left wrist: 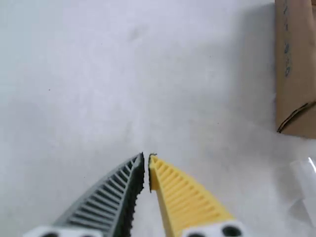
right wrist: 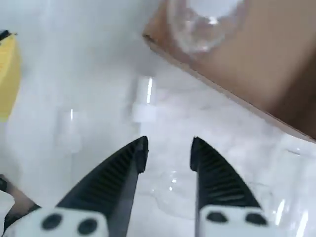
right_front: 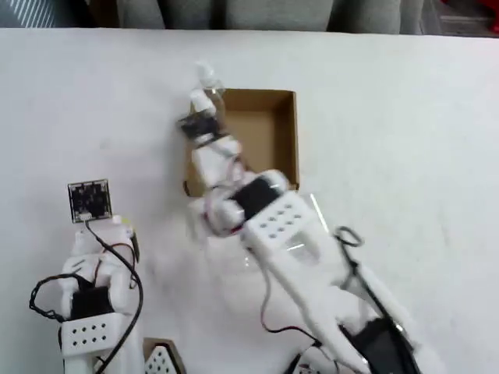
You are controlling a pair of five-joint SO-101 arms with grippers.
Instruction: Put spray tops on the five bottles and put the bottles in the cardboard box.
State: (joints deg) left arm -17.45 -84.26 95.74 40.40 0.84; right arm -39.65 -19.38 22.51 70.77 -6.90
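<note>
Right gripper (right wrist: 168, 148), jaws apart, near spray top (right wrist: 145, 102) beside cardboard box (right wrist: 237, 74): we centre it before closing (light, may skid). Left gripper (left wrist: 147, 165) closed, empty.

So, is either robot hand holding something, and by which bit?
No, nothing is held: the left gripper is shut empty, the right gripper open and empty.

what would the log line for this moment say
left gripper: shut, over white table | right gripper: open, beside brown cardboard box | clear plastic bottle: at box corner
</note>
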